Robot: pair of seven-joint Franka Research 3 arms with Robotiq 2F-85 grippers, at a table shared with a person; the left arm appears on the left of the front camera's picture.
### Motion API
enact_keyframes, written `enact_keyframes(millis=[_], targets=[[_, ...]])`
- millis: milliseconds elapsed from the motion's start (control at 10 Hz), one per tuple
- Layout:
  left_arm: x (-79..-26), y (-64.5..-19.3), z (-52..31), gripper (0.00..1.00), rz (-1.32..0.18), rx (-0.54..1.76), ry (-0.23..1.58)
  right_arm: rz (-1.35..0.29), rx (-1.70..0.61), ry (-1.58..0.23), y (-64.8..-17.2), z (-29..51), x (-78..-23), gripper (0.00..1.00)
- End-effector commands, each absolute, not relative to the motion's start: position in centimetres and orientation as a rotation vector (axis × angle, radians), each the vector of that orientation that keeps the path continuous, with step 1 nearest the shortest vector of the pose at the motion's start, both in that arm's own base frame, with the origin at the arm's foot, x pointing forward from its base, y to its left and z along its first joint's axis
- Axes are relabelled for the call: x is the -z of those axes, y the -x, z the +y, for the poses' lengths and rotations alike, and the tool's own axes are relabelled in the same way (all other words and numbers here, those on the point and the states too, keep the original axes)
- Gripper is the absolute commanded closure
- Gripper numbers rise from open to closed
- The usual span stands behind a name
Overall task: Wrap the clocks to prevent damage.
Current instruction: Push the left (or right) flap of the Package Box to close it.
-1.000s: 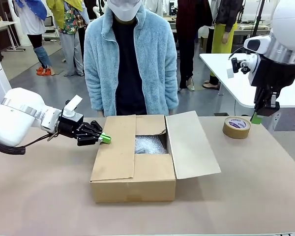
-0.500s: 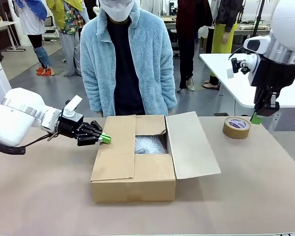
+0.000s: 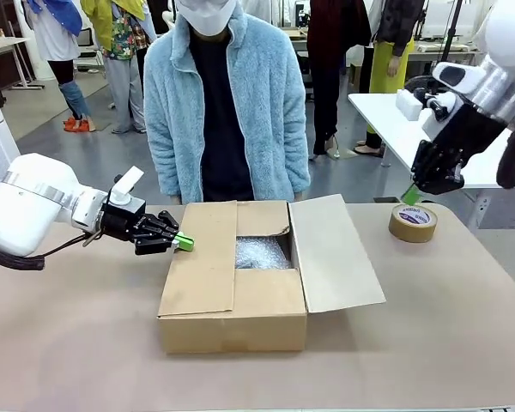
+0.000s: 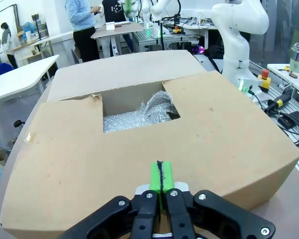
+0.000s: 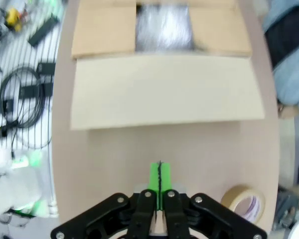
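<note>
Brown table (image 3: 429,326), cardboard box (image 3: 232,309) just beside closed left gripper (image 3: 184,242)

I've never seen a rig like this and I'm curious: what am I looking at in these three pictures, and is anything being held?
Two white robot arms work at a brown table, facing a person in a fluffy blue jacket. The wide picture comes from a fixed camera between the arms. The other two come from a camera on each arm's wrist, looking along its green-tipped jaws. The left arm has its jaws shut and empty, at the left flap of an open cardboard box with bubble wrap inside. The right arm, jaws also shut and empty, hangs above a roll of tape on the table's right side.
</note>
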State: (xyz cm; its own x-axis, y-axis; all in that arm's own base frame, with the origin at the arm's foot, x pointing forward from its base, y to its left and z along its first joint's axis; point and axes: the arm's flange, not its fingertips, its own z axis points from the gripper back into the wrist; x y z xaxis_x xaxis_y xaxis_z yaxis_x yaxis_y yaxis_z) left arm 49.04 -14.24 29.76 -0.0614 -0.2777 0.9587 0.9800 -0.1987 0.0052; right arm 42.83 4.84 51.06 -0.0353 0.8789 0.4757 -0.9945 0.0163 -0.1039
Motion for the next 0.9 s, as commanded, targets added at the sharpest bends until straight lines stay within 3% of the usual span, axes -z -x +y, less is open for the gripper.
enact_keyframes(millis=[0, 200, 500, 800], targets=[[-29.2, -49.1, -14.5, 0.99, -0.912, 1.492, 1.108, -0.686, -1.714, -0.770, -48.0, 3.5, -46.9, 0.99], [-29.2, -49.1, -14.5, 0.99, -0.912, 1.492, 1.108, -0.791, -1.525, -0.853, -49.2, 3.1, -42.5, 0.99], [-29.2, -49.1, -14.5, 0.99, -0.912, 1.492, 1.108, -0.723, -1.375, -0.766, -46.3, 2.7, -37.8, 0.99], [-29.2, -49.1, -14.5, 0.99, -0.912, 1.492, 1.108, -0.707, -1.328, -0.736, -44.4, 0.9, -36.8, 0.99]])
